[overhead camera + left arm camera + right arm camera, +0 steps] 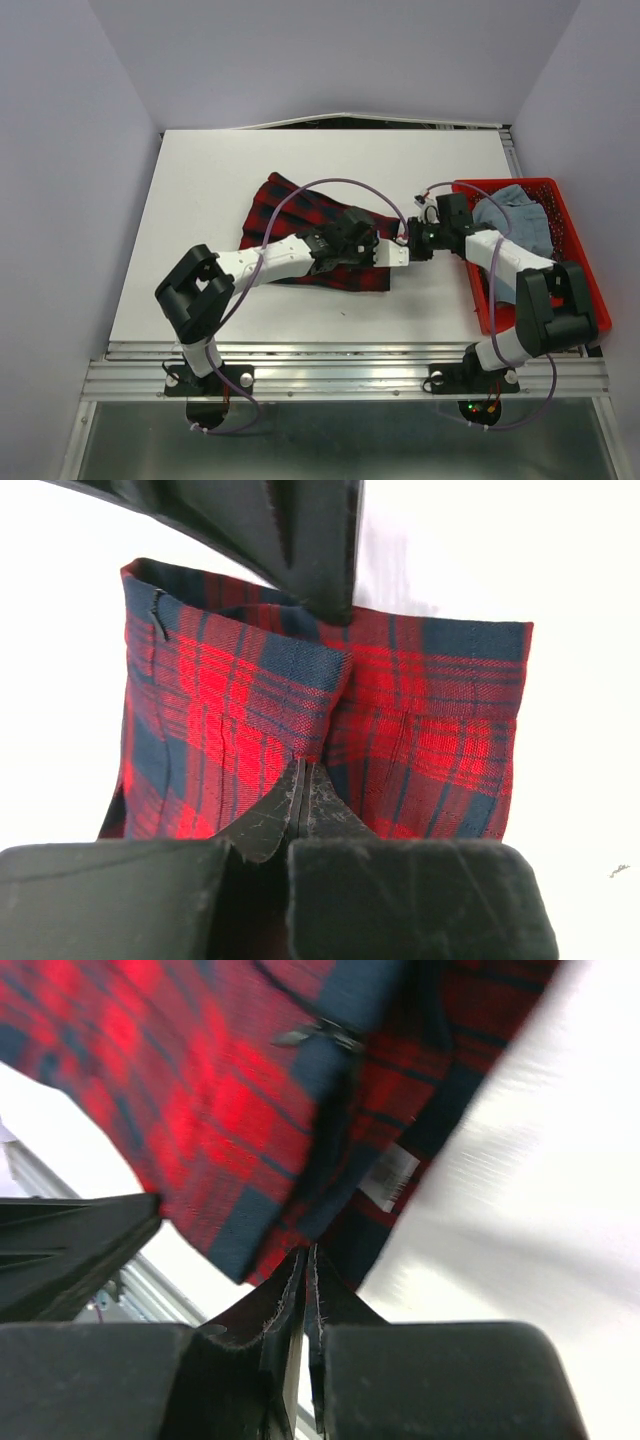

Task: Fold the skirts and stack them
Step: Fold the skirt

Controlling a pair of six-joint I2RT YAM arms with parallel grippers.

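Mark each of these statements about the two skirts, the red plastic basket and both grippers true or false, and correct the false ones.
1. The pleated red-and-navy plaid skirt lies on the white table. True.
2. The plain light blue-grey skirt is stacked on the plaid one. False: it lies in the red plastic basket at the right.
3. The left gripper is shut on the plaid skirt's edge. True.
4. The right gripper hangs open over the basket. False: it is shut on the plaid skirt, close beside the left gripper.
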